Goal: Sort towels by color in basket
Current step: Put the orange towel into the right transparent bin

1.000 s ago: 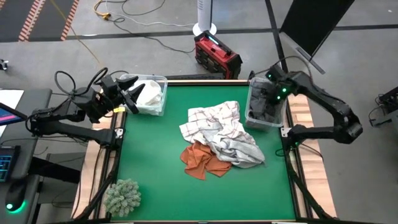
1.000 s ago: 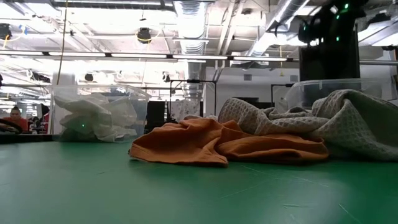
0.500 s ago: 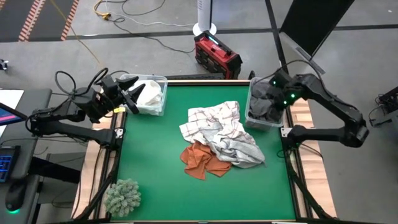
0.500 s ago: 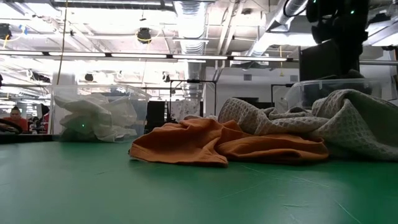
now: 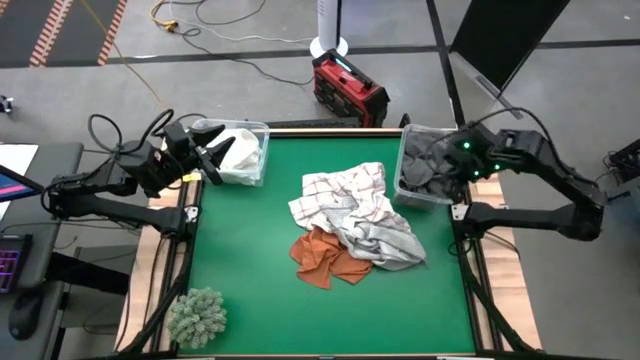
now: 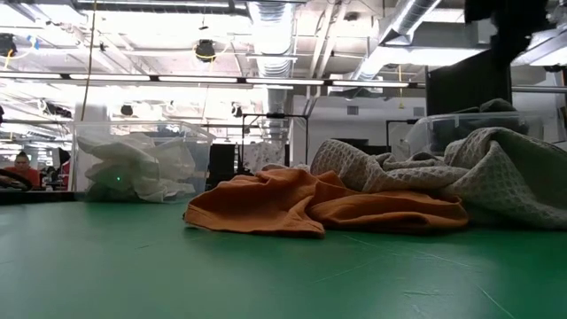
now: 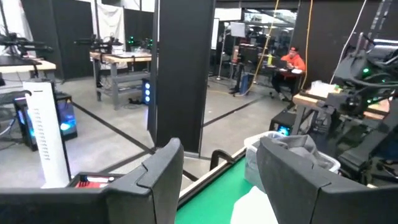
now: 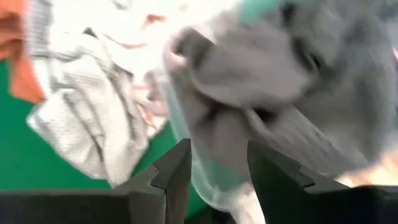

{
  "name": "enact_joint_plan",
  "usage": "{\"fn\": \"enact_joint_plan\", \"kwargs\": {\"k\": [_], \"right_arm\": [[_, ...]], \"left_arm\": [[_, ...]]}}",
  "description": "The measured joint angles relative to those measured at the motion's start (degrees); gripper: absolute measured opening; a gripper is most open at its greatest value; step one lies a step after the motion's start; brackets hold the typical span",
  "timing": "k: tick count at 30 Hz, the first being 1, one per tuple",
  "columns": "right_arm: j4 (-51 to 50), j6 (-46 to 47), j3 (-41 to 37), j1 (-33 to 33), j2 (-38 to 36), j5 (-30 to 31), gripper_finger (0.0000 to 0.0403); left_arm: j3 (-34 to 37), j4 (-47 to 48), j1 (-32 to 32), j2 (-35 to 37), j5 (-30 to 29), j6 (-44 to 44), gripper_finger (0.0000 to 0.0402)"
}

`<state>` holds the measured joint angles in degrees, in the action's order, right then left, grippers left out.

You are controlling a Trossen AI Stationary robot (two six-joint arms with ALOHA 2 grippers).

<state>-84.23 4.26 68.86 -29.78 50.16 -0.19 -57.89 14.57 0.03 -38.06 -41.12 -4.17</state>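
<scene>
Green table (image 5: 240, 260) with towels (image 5: 355, 225), two bins (image 5: 258, 150), fuzzy clump (image 5: 197, 316).

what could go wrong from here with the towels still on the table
The checked towel, light grey towel and orange towel lie overlapped in one heap, so a grab at one may drag a second colour along. The dark towels are mounded up to the rim of the right bin, and one may spill. The right hand, open, hangs above that bin and might snag them.
</scene>
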Motion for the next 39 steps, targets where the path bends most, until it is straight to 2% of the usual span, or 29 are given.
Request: {"fn": "enact_joint_plan", "kwargs": {"k": [8, 16, 21, 24, 27, 30, 33, 39], "right_arm": [[7.6, 1.03, -0.02, 16.73, 4.06, -4.76, 0.0192], [14.39, 4.37, -0.02, 34.56, 17.43, -4.2, 0.0238], [12.97, -0.7, -0.09, 41.55, 28.44, 0.42, 0.0243], [16.21, -1.68, -0.09, 43.58, 32.66, 0.74, 0.0238], [22.55, -0.07, -0.09, 44.74, 34.5, 0.98, 0.0226], [25.99, 4.95, -0.07, 45.84, 34.57, 2.03, 0.0212], [24.32, 13.95, -0.07, 47.25, 33.86, 3.09, 0.0195], [20.15, 30.31, -0.07, 52.67, 31.11, 7.15, 0.0159]], "left_arm": [[0.0, 0.06, 0.01, -0.07, 0.0, 0.42, 0.0194], [0.0, 0.17, 0.01, -0.17, 0.0, -1.74, 0.0194], [0.0, 0.2, 0.01, -0.17, 0.0, -6.15, 0.0194], [0.0, 0.2, -0.12, -0.27, 0.58, -10.4, 0.0194], [-0.07, 0.68, -1.72, -1.94, 6.29, -10.18, 0.0194], [-0.13, 3.7, -4.14, -6.11, 13.91, -10.11, 0.0194], [-0.06, 8.06, -6.9, -11.97, 18.57, -13.52, 0.0194], [0.0, 11.65, -12.96, -25.67, 20.41, -22.01, 0.0194]]}}
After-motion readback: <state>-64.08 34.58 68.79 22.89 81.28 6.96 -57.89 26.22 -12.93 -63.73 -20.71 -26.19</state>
